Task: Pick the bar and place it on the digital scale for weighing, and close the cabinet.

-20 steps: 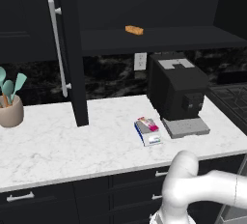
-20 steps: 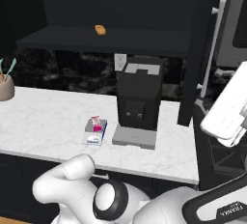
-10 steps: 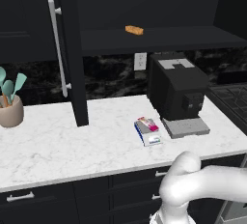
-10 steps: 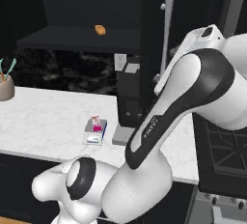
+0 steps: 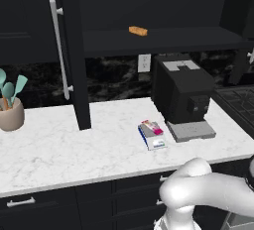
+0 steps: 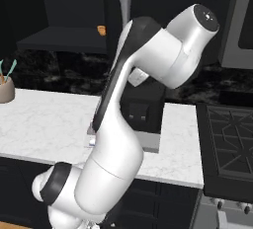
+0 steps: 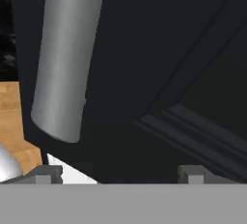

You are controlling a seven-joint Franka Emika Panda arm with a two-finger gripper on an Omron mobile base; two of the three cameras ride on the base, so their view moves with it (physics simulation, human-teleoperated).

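**Pink bar on scale, door open**

Pink bar [image 5: 152, 127] lies on the digital scale [image 5: 152, 137], on the white desk [image 5: 59, 149] next to a black machine [image 5: 182, 93]. Cabinet [image 5: 74, 50] door w/ silver handle [image 5: 58, 45] stands open. Gripper [image 7: 118, 172] is close to a dark door; fingers spread apart, holding nothing.

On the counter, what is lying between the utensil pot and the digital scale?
In the left base view, only bare marble counter lies between the utensil pot and the digital scale; the open cabinet door hangs over that stretch.
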